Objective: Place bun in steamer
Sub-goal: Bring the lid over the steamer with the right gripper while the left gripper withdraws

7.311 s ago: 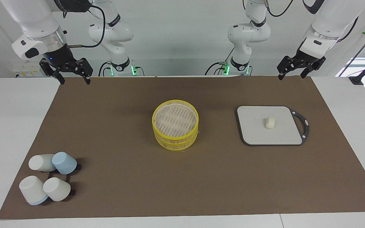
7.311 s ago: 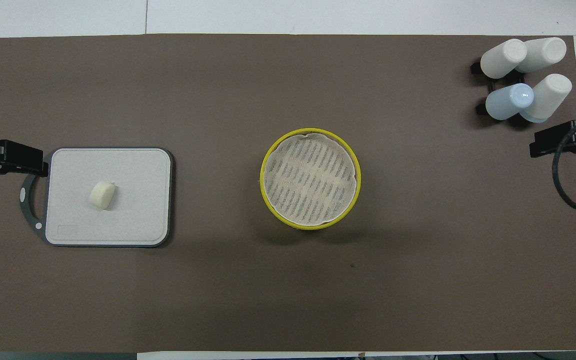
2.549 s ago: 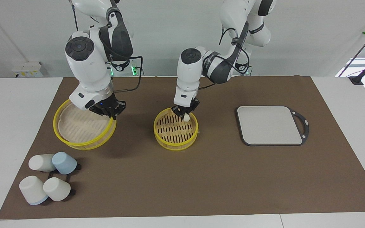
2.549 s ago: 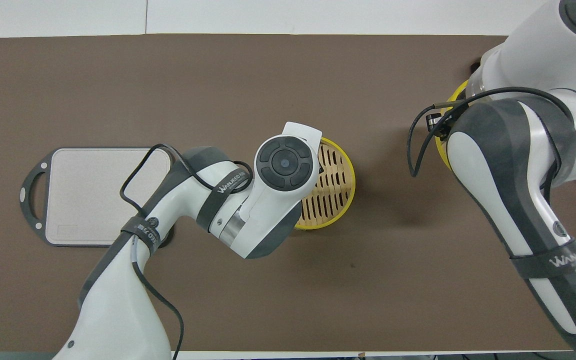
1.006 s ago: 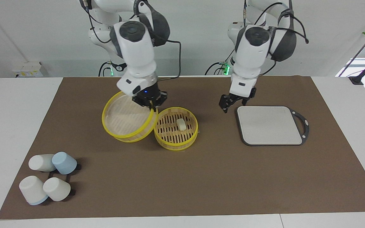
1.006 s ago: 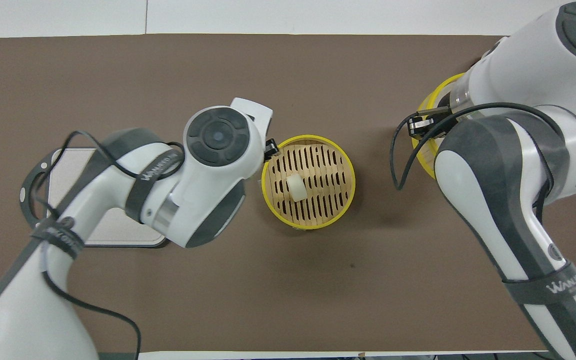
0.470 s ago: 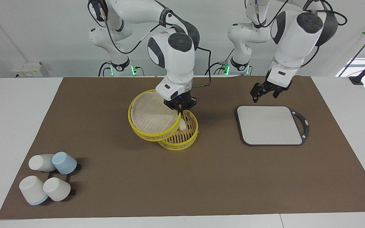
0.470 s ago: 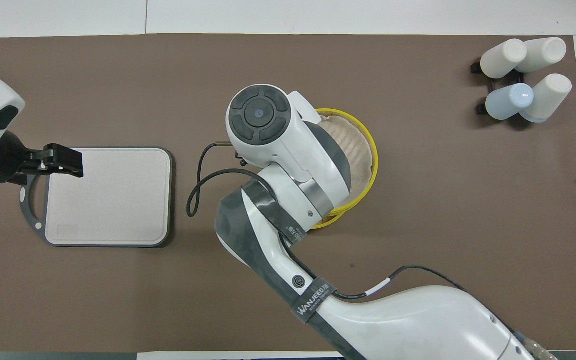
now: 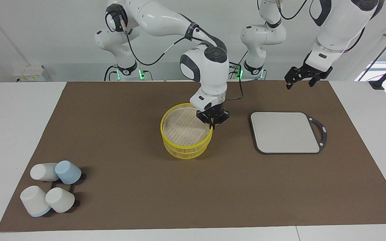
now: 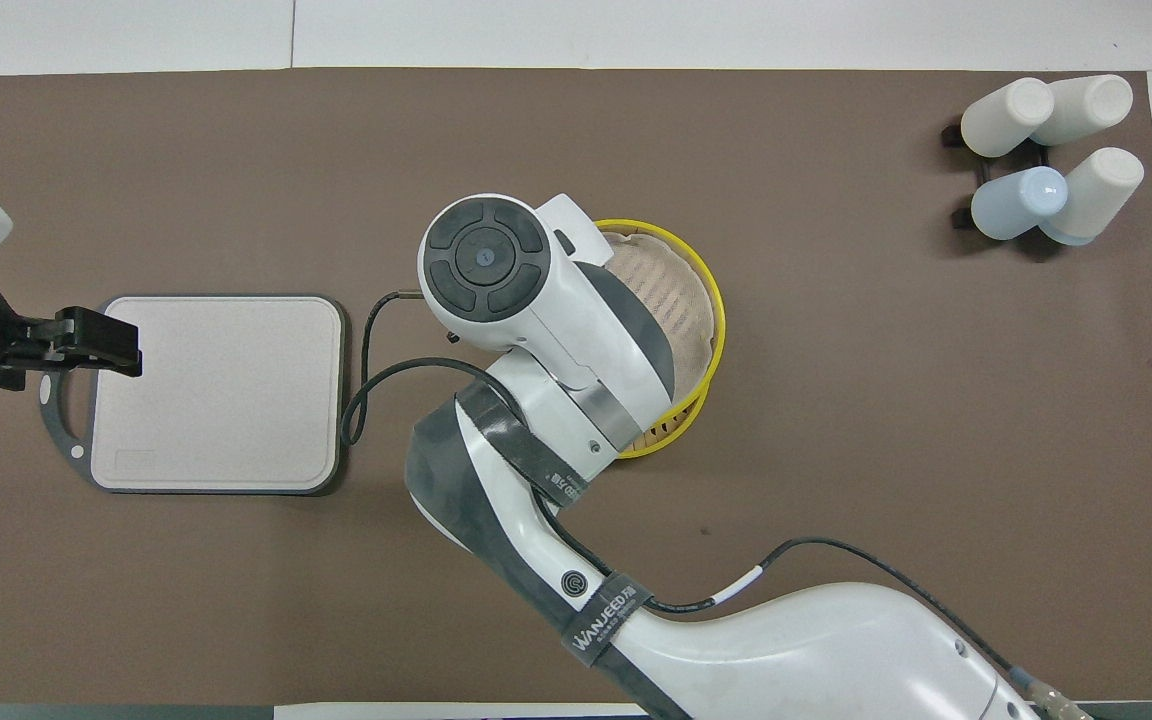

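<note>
Putting the lid (image 9: 184, 125) on the steamer (image 9: 186, 149).
Right gripper (image 9: 212, 124) pinches the lid's rim, right above the steamer. The bun is hidden under it. Left gripper (image 9: 303, 80), fingers apart, waits near the board (image 9: 285, 132).

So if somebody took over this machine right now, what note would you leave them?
Right gripper: shut on the lid, holding its rim over the steamer; lid looks about seated.
Left gripper: up near the table's robot edge, above the grey board, fingers open, holding nothing.
Bun: not visible now; the board is bare and the lid covers the steamer.
Left: release the lid, pull the right arm back.
</note>
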Robot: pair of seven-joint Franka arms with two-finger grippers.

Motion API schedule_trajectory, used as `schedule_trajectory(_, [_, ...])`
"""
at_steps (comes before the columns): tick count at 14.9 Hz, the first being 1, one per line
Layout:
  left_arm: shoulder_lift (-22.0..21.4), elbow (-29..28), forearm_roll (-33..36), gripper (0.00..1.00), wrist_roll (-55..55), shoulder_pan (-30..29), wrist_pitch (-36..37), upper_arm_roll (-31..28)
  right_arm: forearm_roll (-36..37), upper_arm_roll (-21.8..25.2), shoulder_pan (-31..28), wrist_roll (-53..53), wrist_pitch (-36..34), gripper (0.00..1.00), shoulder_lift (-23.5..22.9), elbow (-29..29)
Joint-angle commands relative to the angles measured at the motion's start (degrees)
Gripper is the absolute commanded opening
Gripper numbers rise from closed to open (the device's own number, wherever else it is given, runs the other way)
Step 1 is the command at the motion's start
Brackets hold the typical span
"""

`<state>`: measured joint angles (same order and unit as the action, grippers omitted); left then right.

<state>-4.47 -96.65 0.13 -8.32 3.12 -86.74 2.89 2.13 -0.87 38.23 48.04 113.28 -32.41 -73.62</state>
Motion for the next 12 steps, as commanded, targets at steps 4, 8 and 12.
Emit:
schedule_trajectory(4, [2.7, 4.3, -1.2, 1.0, 1.1, -0.6, 1.2, 0.2, 0.3, 0.0, 0.3, 1.8, 5.2, 0.0, 3.8, -9.3])
schedule_trajectory(8, [2.9, 4.8, -1.9, 1.0, 1.5, -0.7, 0.6, 0.2, 0.3, 0.0, 0.3, 1.9, 5.2, 0.0, 4.7, -11.4])
schedule_trajectory(12, [3.7, 6.6, -2.0, 1.0, 1.4, -0.7, 0.7, 0.3, 0.2, 0.0, 1.4, 2.9, 5.6, 0.0, 5.2, -12.5])
